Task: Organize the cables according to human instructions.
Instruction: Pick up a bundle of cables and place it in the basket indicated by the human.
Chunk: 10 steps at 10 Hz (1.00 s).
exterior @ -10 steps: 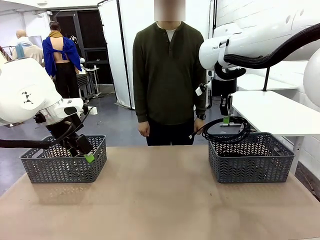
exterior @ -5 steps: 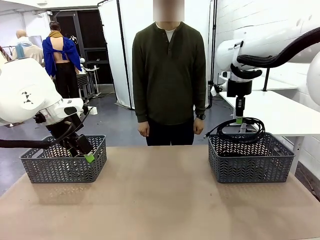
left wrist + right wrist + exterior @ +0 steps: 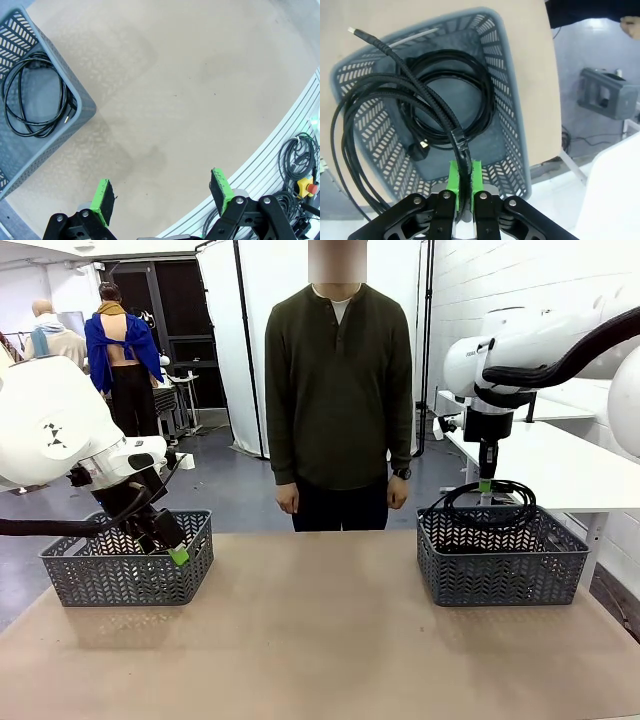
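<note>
My right gripper (image 3: 485,485) (image 3: 464,176) is shut on a coiled black cable (image 3: 490,500) (image 3: 405,80), which hangs over the right grey basket (image 3: 503,560) (image 3: 517,125). Another coiled cable (image 3: 452,100) with a plug lies on that basket's floor. My left gripper (image 3: 178,555) (image 3: 162,197) is open with nothing between its fingers, well above the table beside the left grey basket (image 3: 125,575) (image 3: 75,102). A thin black cable (image 3: 35,95) lies coiled inside that left basket. The human (image 3: 338,390) stands at the table's far side, arms down.
The brown tabletop (image 3: 320,640) stretches between the two baskets. Loose cords and a yellow emergency-stop box (image 3: 305,187) lie beyond the table edge in the left wrist view. A white table (image 3: 560,465) stands behind the right basket.
My right gripper has carried the cable to the right, from the basket's left rim to over its middle, and slightly lower. The left arm and the human have stayed still.
</note>
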Tool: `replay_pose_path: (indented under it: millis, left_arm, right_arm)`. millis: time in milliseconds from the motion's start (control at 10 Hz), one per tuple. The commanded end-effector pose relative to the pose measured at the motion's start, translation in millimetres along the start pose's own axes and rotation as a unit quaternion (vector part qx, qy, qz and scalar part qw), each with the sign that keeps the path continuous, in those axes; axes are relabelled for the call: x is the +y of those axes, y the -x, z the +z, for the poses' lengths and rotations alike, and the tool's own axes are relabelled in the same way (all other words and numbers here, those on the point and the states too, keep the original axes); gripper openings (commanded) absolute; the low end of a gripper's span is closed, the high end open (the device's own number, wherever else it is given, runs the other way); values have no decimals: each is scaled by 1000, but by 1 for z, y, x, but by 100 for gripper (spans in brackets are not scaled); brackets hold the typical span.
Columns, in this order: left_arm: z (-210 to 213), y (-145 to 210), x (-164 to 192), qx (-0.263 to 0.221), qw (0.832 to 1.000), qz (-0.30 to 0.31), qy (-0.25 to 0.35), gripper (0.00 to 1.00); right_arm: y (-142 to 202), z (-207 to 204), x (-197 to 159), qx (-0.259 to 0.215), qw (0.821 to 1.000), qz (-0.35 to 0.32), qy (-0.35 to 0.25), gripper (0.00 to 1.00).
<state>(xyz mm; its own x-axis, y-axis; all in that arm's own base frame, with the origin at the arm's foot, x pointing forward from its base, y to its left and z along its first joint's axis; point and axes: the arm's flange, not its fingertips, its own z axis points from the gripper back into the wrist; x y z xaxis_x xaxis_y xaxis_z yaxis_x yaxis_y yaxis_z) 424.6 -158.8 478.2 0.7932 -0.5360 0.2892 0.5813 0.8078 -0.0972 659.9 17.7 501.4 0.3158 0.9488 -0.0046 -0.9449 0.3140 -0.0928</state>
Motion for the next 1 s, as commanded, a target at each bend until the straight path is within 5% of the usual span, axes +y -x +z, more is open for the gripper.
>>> replay_pose_path:
  millis: [0, 900]
  left_arm:
    - [1, 0, 0, -3, 1000, 4, -2, 100]
    - [1, 0, 0, -3, 1000, 4, -2, 100]
  right_arm:
    - [7, -17, -1, -8, 1000, 28, 6, 0]
    - [2, -51, -37, 3, 1000, 5, -14, 0]
